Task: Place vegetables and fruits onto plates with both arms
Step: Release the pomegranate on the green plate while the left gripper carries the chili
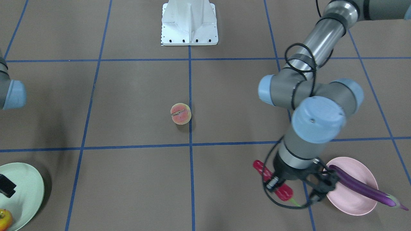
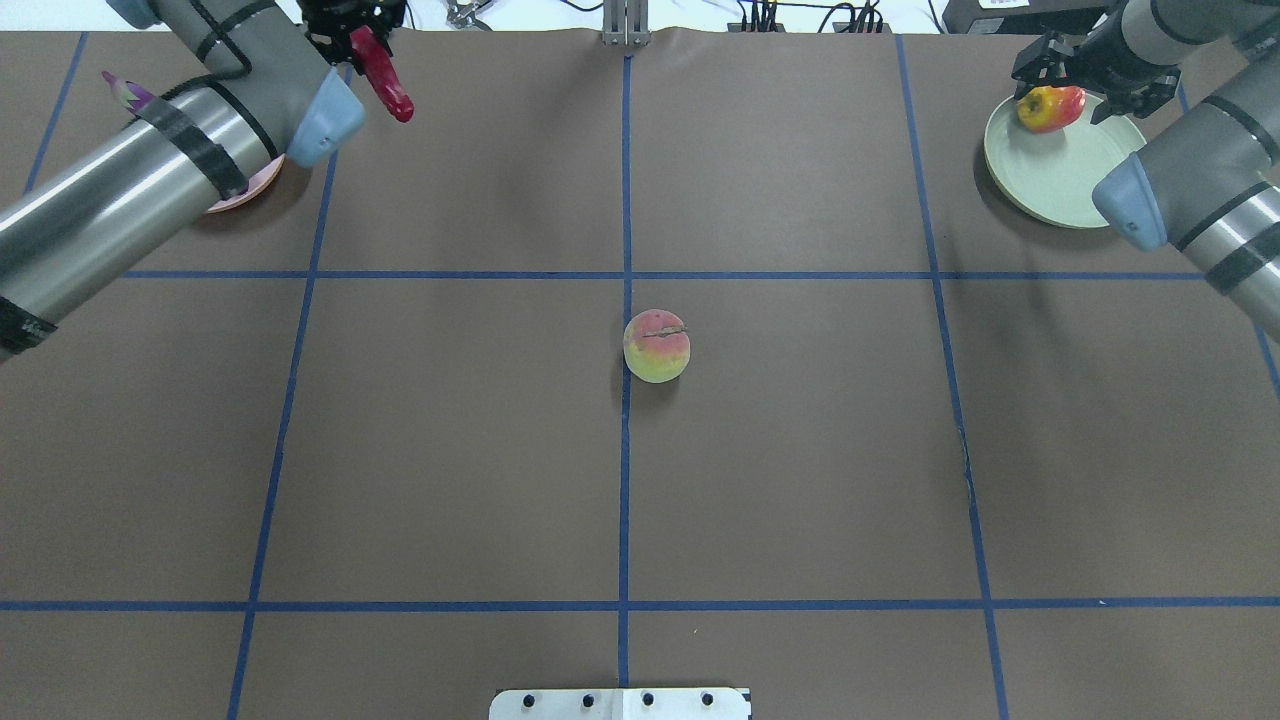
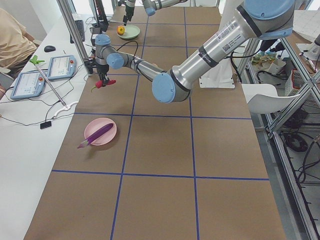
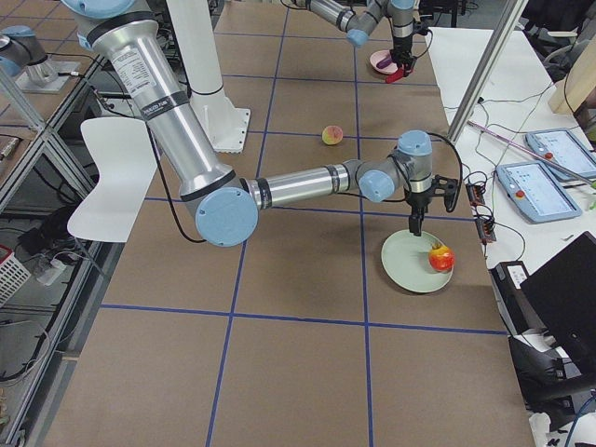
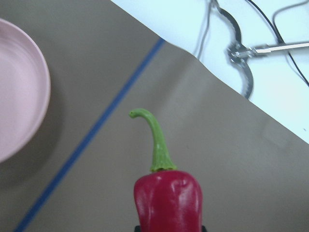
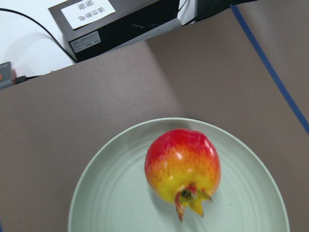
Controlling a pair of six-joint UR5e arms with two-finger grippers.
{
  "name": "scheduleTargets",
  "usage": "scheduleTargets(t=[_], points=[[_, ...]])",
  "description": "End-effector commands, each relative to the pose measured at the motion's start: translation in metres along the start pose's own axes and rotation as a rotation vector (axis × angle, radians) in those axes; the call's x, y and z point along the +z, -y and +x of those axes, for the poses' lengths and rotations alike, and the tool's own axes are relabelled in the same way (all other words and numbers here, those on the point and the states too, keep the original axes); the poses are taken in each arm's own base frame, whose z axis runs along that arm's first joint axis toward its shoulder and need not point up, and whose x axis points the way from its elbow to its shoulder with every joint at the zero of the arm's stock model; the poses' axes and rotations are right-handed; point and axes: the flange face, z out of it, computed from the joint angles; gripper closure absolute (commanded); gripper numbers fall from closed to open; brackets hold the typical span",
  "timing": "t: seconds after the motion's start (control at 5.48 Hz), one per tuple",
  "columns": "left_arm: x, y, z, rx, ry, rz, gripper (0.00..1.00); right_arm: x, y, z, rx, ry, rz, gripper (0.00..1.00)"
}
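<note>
My left gripper (image 1: 274,180) is shut on the red chili pepper (image 1: 284,192), held above the table beside the pink plate (image 1: 350,200); the chili fills the bottom of the left wrist view (image 5: 168,203), stem pointing away. The purple eggplant (image 1: 362,187) lies across the pink plate. The peach (image 2: 656,346) sits alone at the table's middle. The pomegranate-like fruit (image 6: 182,164) lies on the mint green plate (image 6: 120,193). My right gripper (image 2: 1090,75) hovers open above it, holding nothing.
The white robot base (image 1: 189,25) stands at the table's near edge. A black box (image 6: 120,24) and cables lie just beyond the far edge by the green plate. Tablets (image 3: 60,67) lie on a side desk.
</note>
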Motion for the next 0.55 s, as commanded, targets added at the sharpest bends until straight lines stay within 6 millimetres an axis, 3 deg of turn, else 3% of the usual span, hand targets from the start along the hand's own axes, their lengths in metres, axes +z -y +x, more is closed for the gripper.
scheduleTargets(t=[0.0,0.18,0.36], points=[[0.044,0.084,-0.059,-0.133,0.087,0.03,1.0,-0.03,-0.087,-0.083,0.09,0.112,-0.075,0.0],[0.073,0.098,-0.077,-0.193,0.09,0.085,1.0,-0.06,-0.16,-0.137,0.157,0.166,-0.147,0.0],[0.097,0.116,-0.102,-0.196,0.096,0.102,0.91,-0.085,-0.218,-0.169,0.183,0.179,-0.206,0.0]])
